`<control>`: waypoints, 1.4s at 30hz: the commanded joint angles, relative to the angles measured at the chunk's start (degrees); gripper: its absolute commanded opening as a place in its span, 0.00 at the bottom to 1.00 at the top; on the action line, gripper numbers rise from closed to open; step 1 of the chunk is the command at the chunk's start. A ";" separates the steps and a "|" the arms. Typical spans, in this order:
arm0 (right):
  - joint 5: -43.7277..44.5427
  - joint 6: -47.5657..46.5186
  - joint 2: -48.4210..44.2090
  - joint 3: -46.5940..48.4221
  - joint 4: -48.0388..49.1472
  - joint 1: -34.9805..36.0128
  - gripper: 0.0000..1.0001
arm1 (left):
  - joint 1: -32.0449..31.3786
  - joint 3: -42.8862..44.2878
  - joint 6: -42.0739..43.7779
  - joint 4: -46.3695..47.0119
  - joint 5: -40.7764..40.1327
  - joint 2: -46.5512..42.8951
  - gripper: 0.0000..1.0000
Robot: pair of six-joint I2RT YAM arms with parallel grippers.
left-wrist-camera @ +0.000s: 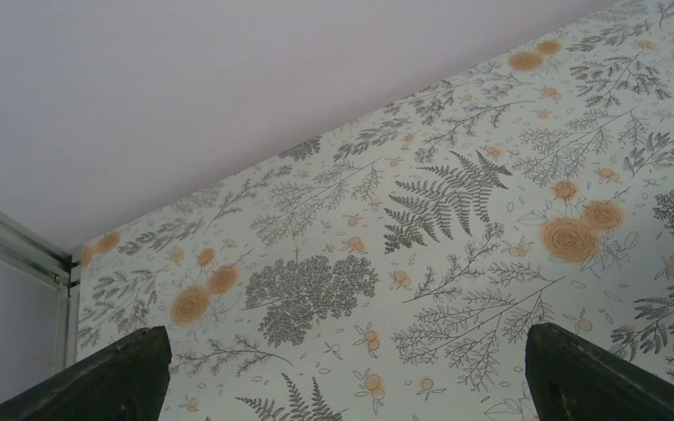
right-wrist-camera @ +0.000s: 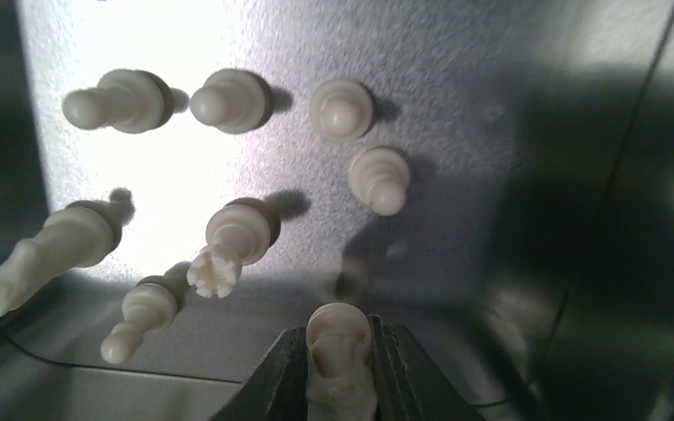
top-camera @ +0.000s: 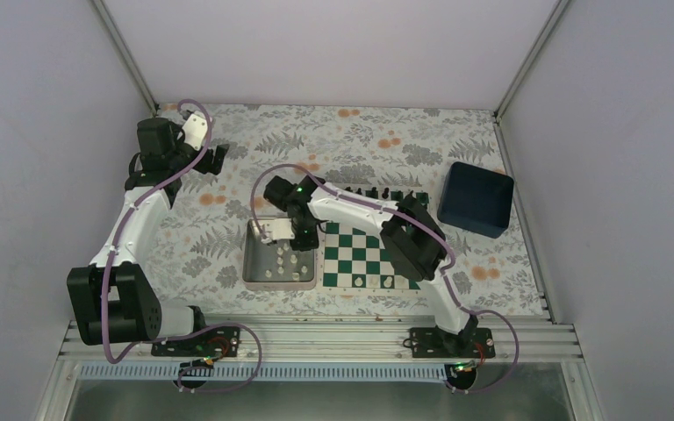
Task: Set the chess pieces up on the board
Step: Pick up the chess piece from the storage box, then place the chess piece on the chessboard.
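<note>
Over the tray, top view: the right gripper (top-camera: 274, 232) hung low above the silver tray's (top-camera: 254, 279) far part.
Tray contents: loose cream-white pieces (top-camera: 283, 261) stood just nearer the arm bases than that gripper.
Board: the board (top-camera: 364, 254) lay touching the tray's right wall, just right of the right gripper.
Board pieces: black pieces (top-camera: 377, 191) lined its far edge, and a few white pieces (top-camera: 388, 282) stood on its near rows.
Box: a dark blue box (top-camera: 476, 199) sat well to the right of that gripper, past the board.
Left gripper: the left gripper (top-camera: 219, 158) was well apart from the board, at the far left of the floral cloth (top-camera: 228, 237).
Left wrist view: its fingers (left-wrist-camera: 132, 373) stood wide apart, with only cloth between and beyond them.
Right wrist view: both fingers (right-wrist-camera: 276, 377) pressed the sides of one cream-white piece (right-wrist-camera: 338, 338).
Lift: whether that piece was off the tray floor could not be told.
Beyond the fingertips: seven more pieces stood on the metal, the nearest a crowned piece (right-wrist-camera: 228, 246) up and to the left.
</note>
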 commanded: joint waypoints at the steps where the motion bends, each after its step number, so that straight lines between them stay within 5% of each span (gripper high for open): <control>1: -1.01 0.88 -2.54 3.48 -1.97 0.84 0.11 | -0.20 -0.18 0.36 1.07 0.74 -0.48 1.00; 9: 1.54 1.78 -12.74 0.19 -4.57 -1.01 0.11 | -0.16 -0.16 0.30 1.01 0.15 -1.00 1.00; 28: 0.84 -5.76 -59.06 -47.77 -5.73 -28.72 0.12 | -0.18 1.01 0.36 0.16 -0.48 0.30 1.00; 42: -2.19 -10.60 -63.29 -63.46 1.23 -33.89 0.11 | -0.45 1.43 0.35 -0.39 -1.69 1.37 1.00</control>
